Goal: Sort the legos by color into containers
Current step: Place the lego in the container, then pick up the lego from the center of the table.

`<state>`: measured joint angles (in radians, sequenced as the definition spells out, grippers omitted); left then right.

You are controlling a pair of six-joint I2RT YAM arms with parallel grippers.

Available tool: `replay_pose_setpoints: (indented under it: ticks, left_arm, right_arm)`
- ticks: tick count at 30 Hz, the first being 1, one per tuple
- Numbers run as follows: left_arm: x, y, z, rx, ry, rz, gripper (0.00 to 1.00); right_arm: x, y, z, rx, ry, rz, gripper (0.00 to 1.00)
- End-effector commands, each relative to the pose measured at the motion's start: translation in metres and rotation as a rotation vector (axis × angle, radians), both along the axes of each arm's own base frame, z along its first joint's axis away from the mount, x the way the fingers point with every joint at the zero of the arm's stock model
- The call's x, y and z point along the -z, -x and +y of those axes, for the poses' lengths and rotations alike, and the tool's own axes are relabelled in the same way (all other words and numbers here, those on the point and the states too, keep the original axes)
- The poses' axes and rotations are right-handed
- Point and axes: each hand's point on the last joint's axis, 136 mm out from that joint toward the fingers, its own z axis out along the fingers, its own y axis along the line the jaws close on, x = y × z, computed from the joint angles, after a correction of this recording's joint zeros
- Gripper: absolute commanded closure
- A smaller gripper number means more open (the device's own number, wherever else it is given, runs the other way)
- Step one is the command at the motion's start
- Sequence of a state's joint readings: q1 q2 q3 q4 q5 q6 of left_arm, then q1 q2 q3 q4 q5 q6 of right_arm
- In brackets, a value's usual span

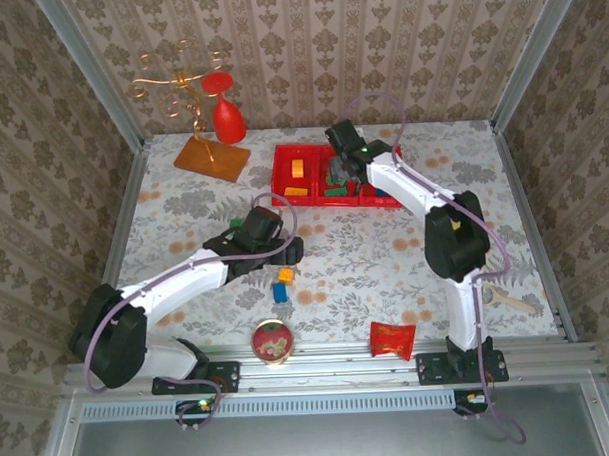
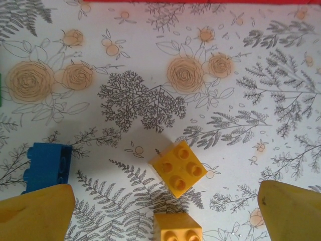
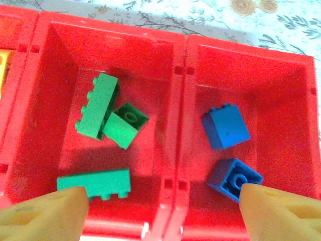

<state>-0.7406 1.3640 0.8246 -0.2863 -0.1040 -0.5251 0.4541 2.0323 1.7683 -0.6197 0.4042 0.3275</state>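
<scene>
Three joined red containers stand at the back middle of the table. My right gripper hovers open over them, straddling the wall between the middle container and the right one. Three green legos lie in the middle one, two blue legos in the right one. The left container holds yellow legos. My left gripper hangs open above the table. Below it lie a yellow lego, a second yellow one and a blue lego, with nothing gripped.
A gold wire stand on an orange base with a red ornament stands at the back left. A round red-gold tin and a red packet lie near the front edge. A wooden piece rests at the right.
</scene>
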Motion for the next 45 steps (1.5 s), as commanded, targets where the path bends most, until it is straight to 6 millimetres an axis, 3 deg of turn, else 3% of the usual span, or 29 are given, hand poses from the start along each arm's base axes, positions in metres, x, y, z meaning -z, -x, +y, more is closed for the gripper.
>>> replay_pose_setpoints:
  ticks: [1, 11, 21, 33, 45]
  left_arm:
    - [-0.006, -0.006, -0.008, -0.018, 0.001, -0.003, 0.06]
    - [0.014, -0.007, -0.023, -0.019, -0.046, 0.053, 0.06]
    - [0.033, -0.001, -0.024, -0.031, -0.108, 0.107, 0.08]
    - [0.055, -0.003, -0.022, -0.039, -0.172, 0.146, 0.21]
    - [0.071, -0.009, -0.034, -0.022, -0.156, 0.176, 0.36]
  right_arm:
    - [-0.018, 0.017, -0.005, 0.043, -0.084, -0.044, 0.16]
    - [0.006, 0.085, -0.032, 0.102, -0.131, 0.021, 0.00]
    - [0.027, 0.135, -0.046, 0.164, -0.184, 0.084, 0.00]
    - [0.050, 0.153, -0.053, 0.225, -0.189, 0.150, 0.00]
    - [0.056, 0.159, -0.052, 0.230, -0.210, 0.163, 0.00]
